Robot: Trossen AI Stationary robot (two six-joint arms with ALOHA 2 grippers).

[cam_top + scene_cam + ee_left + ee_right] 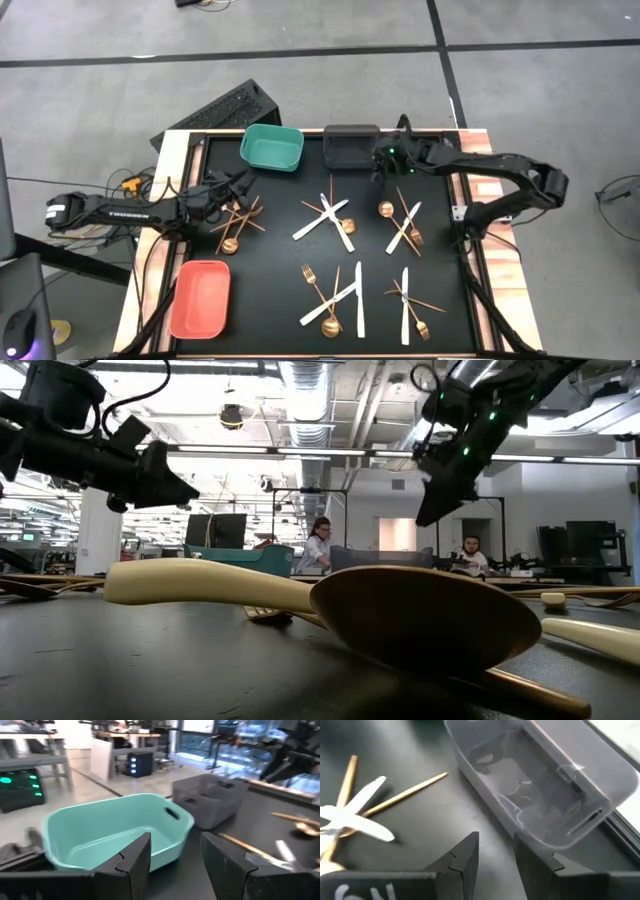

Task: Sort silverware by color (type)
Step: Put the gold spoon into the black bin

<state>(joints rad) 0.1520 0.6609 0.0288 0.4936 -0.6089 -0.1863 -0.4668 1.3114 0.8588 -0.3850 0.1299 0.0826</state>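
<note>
The silverware lies in several crossed heaps on the black mat: gold forks and spoons (235, 220) at the left, white knives over gold pieces at the middle (328, 215), right (405, 225) and near side (335, 295). My left gripper (175, 840) hovers open above the left heap, level, facing the teal bin (115, 832). My right gripper (496, 837) hangs open, slanting down, just near of the dark grey bin (535, 790), which looks empty. Nothing sits between either pair of fingers. In the low view a gold spoon (430, 620) fills the foreground.
The teal bin (272, 147) and dark grey bin (352, 147) stand side by side at the far edge. A salmon bin (201, 298) sits at the near left corner. A white knife (355, 815) crosses gold handles near my right gripper. People sit beyond the table.
</note>
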